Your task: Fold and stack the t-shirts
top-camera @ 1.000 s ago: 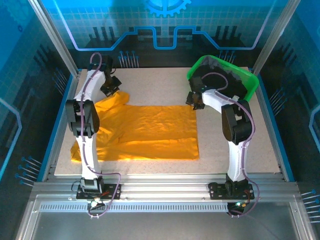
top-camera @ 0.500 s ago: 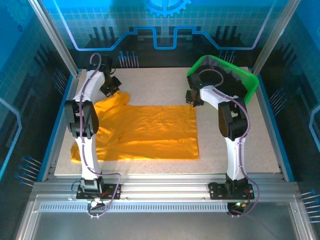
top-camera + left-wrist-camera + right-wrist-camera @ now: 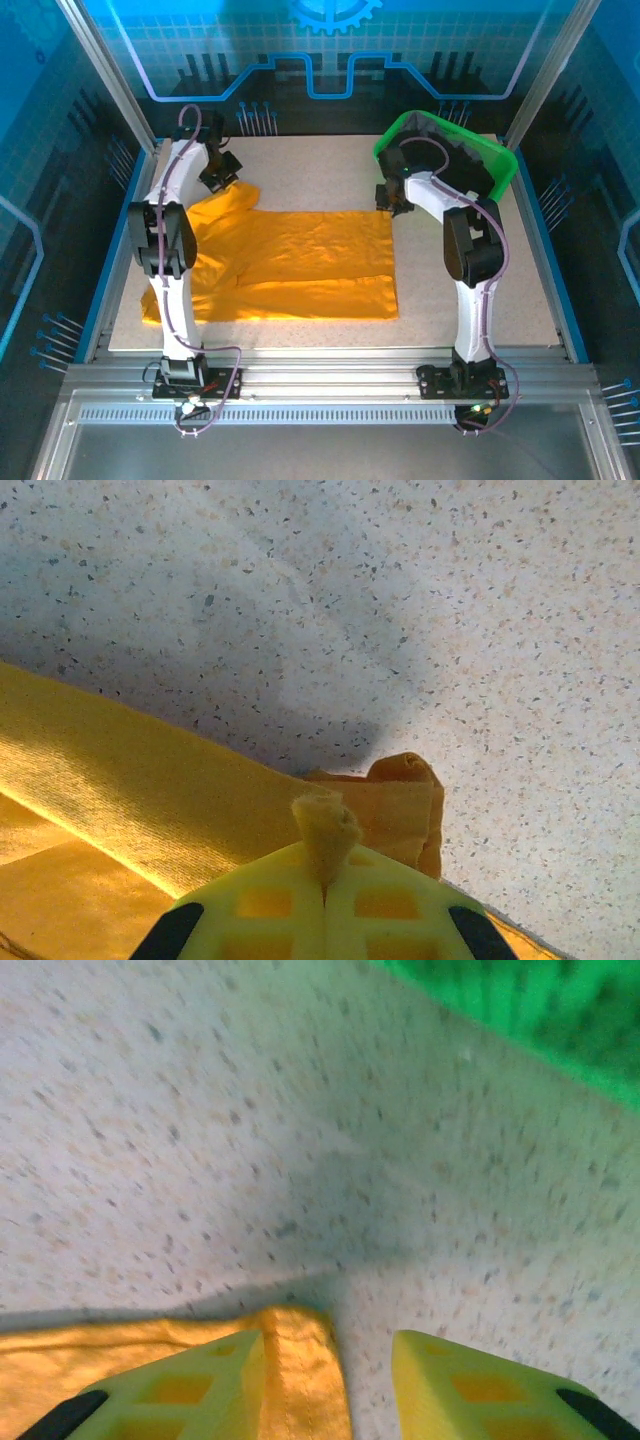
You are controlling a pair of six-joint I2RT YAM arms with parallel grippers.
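Left pincer (image 3: pixel 322 905): I had it clamped on the far-left edge of the bright orange-yellow fabric t-shirt (image 3: pixel 300 262), which lay flat on the speckled counter (image 3: pixel 320 165). Right pincer (image 3: pixel 328 1380): jaws apart, straddling the far-right corner. Step, I judged: gripping for the first fold. Next: close right.

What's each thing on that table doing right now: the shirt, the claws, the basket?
orange t-shirt: spread out on the table.
left claw: shut, pinching a bit of the orange t-shirt.
right claw: open, a corner of the orange t-shirt lying between its fingers.
green basket: at the table's far right corner, something dark inside.
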